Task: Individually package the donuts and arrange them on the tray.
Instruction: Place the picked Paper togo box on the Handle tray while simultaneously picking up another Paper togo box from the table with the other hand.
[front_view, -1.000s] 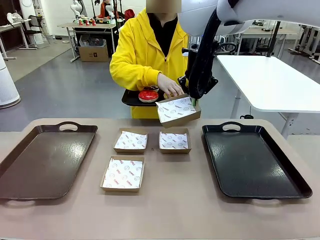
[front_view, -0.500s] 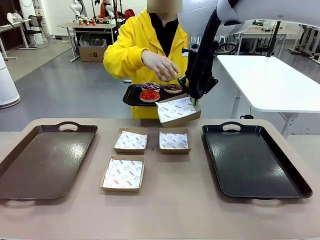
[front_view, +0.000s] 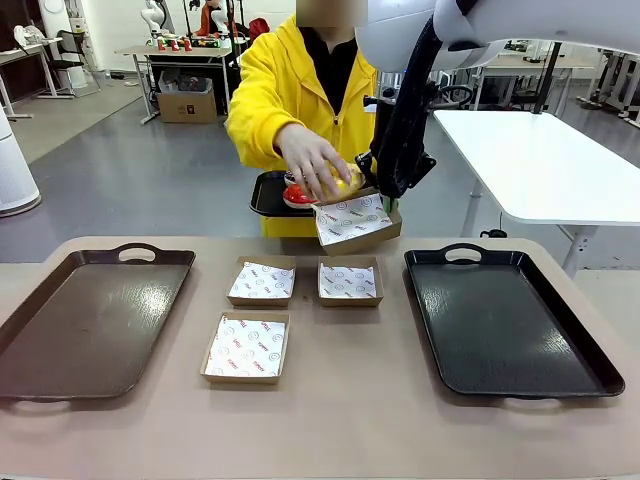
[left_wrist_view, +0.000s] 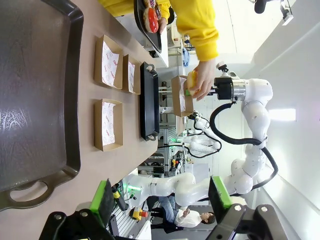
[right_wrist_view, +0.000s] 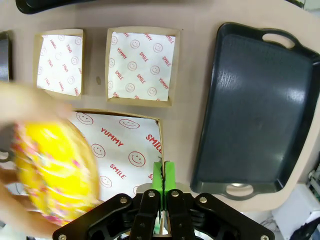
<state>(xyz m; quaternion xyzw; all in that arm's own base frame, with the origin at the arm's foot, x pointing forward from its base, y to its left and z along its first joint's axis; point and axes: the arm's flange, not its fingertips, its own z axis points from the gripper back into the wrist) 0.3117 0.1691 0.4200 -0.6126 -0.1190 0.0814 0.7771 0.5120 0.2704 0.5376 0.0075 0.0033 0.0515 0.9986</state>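
A: left gripper (left_wrist_view: 161, 196)?
B: jaws wide apart, nothing between them. right gripper (right_wrist_view: 161, 175) pinched on the wall of a shallow paper-lined cardboard box (front_view: 368, 240), held above the table.
A: donut?
B: yellow-iced ring donut (right_wrist_view: 52, 172), coloured sprinkles, blurred, in the person's hand (front_view: 312, 158) over that box. glossy red donut (front_view: 296, 196) on the person's black tray (front_view: 262, 200) beyond.
A: print?
B: liner: red "YUMMY", "SMILE", smileys.

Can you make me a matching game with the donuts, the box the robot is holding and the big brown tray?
1 yellow-iced sprinkled ring donut
2 glossy red ring donut
3 tilted paper-lined cardboard box
4 big brown handled tray

A pinched by the right gripper
B flat on the table
C in the person's hand
D on the small black tray

Pairs: 1-C, 2-D, 3-A, 4-B
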